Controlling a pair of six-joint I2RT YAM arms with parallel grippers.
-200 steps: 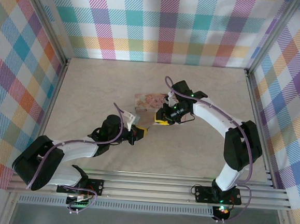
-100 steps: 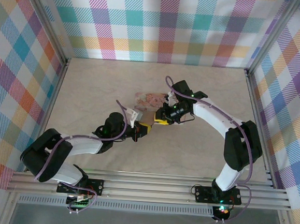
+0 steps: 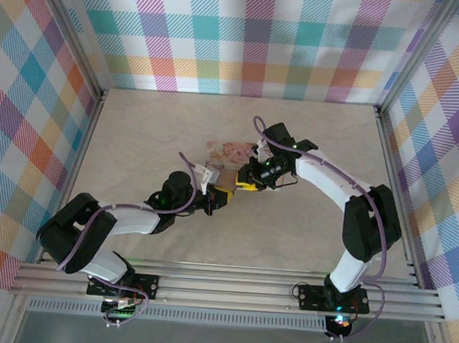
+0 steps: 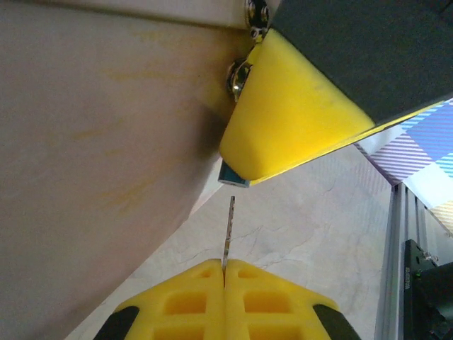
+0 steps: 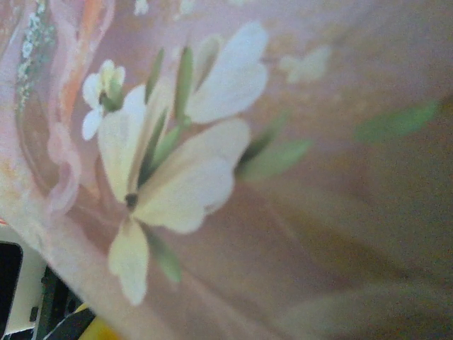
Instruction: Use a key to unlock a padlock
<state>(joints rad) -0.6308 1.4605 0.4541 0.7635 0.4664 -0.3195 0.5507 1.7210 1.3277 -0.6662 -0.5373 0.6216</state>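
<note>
Left gripper (image 4: 224, 265) is clenched on the thin flat metal key (image 4: 228, 232): blade sticks straight out from between the yellow pads, tip free and pointing at the lock. The small blue-bodied padlock (image 4: 233, 181) shows as just a blue corner under the right gripper (image 3: 248, 182), tucked below its yellow finger (image 4: 283, 134). It is around mid-tabletop, well off every edge, right against the near side of the pink flower-printed cardboard box (image 3: 227, 150). The second right finger is hidden, so I can't tell whether that gripper is actually clamping the lock or only resting on it

Step in hand, as I read it: insertion. Tip is near the blue body but apart from it

To do it well:
- keyway isn't visible, so confirm its location before pushing
- keep the blade collinear with the keyway; it looks thin enough to bend under side load
- advance slowly, and back off if the lock shifts
- right arm must brace the body, with the box wall as backstop
- turn only once the key is fully seated, rotating about the blade axis
</note>
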